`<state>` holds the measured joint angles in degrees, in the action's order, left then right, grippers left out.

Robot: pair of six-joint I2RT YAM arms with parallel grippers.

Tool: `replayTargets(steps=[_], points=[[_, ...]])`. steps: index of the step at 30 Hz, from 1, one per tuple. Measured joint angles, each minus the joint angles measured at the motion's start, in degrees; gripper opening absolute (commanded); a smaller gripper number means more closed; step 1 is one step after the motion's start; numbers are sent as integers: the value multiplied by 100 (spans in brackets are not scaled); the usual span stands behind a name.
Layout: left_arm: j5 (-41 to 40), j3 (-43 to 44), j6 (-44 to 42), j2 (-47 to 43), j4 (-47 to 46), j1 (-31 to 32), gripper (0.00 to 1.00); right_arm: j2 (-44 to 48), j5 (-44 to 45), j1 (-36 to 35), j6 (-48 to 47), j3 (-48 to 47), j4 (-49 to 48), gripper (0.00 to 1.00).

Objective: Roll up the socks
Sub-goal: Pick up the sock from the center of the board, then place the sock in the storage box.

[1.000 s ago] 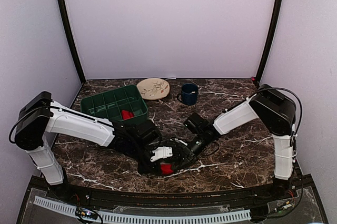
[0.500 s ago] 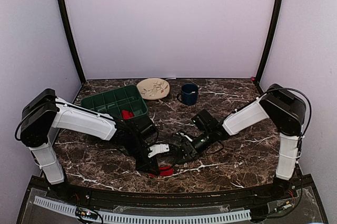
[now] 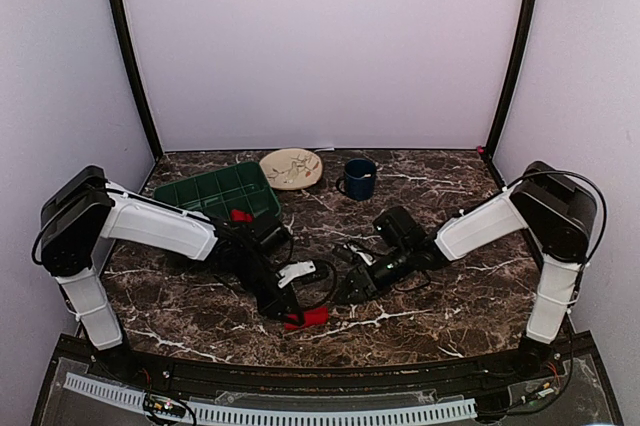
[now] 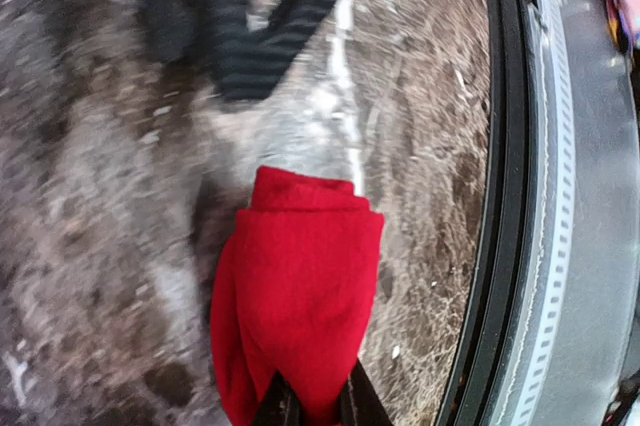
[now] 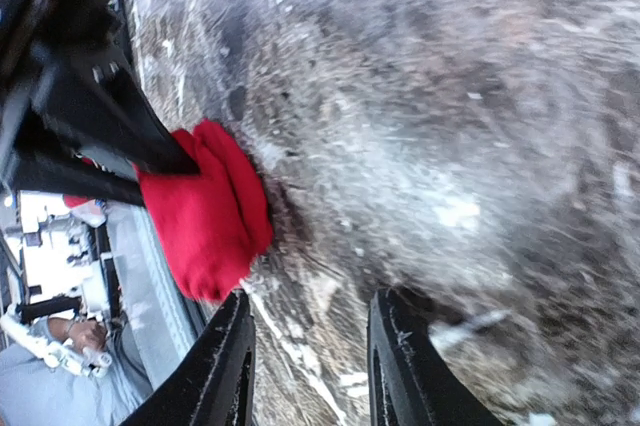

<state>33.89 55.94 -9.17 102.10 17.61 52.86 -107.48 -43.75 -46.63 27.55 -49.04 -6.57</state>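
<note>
- The red sock (image 4: 300, 296) is looking soft and light, a thick knit that is likely going to squash under any squeeze and spring loose if let go. It is probably wanting a firm pinch across all its layers rather than at one loose edge.
- It is not looking slippery or fragile; the likeliest trouble is the fold slackening, not damage.
- It is showing plain bright red, doubled over into a short plump bundle, its squared folded end pointing away from the left wrist camera.
- It is lying on the dark marbled worktop (image 3: 450, 316) close to the front edge, about midway along it.
- The left gripper (image 4: 315, 408) is pinching the bundle's near end, fingers pressed close on the cloth.
- The right gripper (image 5: 312, 366) is hanging just beside the sock, on its right-edge side, its fingers (image 5: 228, 361) spread with only bare marble between them.
- Another red piece (image 3: 240, 215) is sitting in the green bin (image 3: 200, 196) towards the back left corner, perhaps the partner sock, though it is too small to tell.
</note>
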Motion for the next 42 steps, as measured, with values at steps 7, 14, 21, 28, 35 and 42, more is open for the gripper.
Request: replayTargets(steps=[7, 14, 21, 28, 35, 42], points=[[527, -356, 942, -236, -522, -734, 0, 131, 254, 42, 109, 181, -208, 37], [1231, -605, 1897, -466, -1191, -1115, 0, 221, 417, 90, 170, 262, -293, 37], [1250, -680, 2868, -944, -1869, -1606, 0, 234, 509, 129, 173, 262, -332, 37], [-205, -516, 3560, -1733, -1764, -2258, 0, 299, 597, 142, 173, 262, -356, 37], [-2273, -44, 3744, -2494, -1279, -2686, 0, 313, 632, 157, 181, 262, -439, 37], [-3775, 361, 4234, -2291, -348, -2752, 0, 313, 636, 160, 197, 254, -535, 38]])
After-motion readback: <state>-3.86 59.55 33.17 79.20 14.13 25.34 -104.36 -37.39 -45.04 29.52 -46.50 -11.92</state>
